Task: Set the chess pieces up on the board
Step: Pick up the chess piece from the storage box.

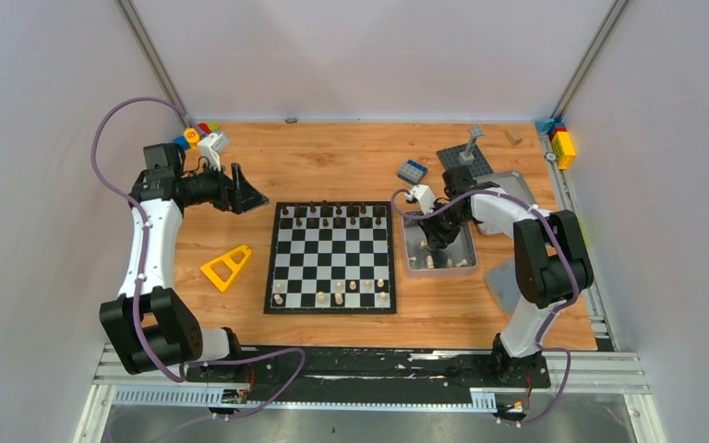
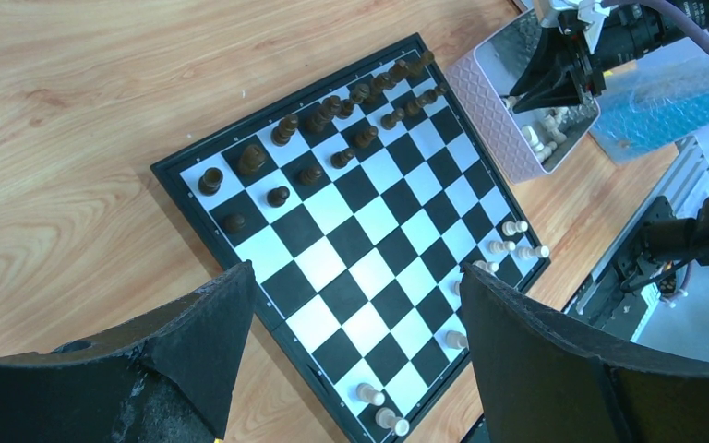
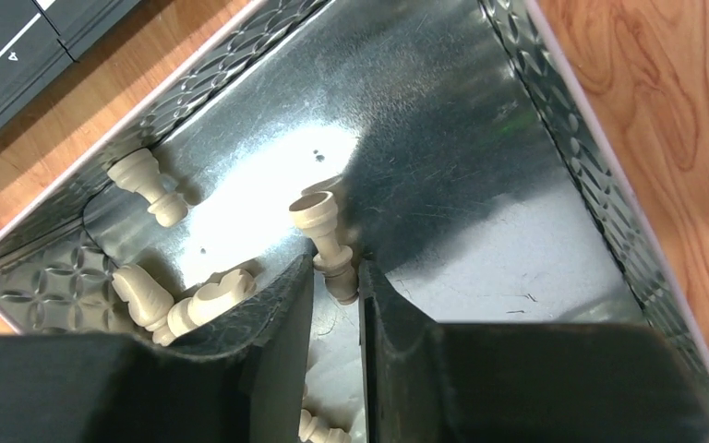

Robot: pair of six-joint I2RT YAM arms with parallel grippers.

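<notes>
Right gripper [image 3: 335, 269] fingers fill the near edge of the rt wrist view, down inside tin [image 3: 443, 101]. The tin sits just off board's [image 1: 332, 258] right edge, with a narrow strip of table [image 1: 351, 157] between the two. Jaws stand narrow, one pale piece [image 3: 323, 231] tilted betw. the tips, its head in the gap. Can't tell if the pads pinch it or only flank it. Little room there: tin walls close on both sides, and loose pale pieces [image 3: 148, 295] lie on the tin floor on the board side.

Left gripper [image 1: 257, 197] is off board's far-left corner, above bare wood. Jaws spread wide, nothing betw. them.

On board, dark pieces [image 1: 332, 217] crowd the far rows. Near rows only partly filled w/ pale pieces, more toward the right half. Middle rows bare, an open lane across. Board's near edge runs close to the table's near edge.

Round the board:
- yellow triangular frame [image 1: 226, 268] is near the left edge, not touching
- wide open wood lies beyond the far edge
- grey studded plate [image 1: 466, 159] and blue brick [image 1: 413, 170] are beyond the far-right corner, apart from board
</notes>
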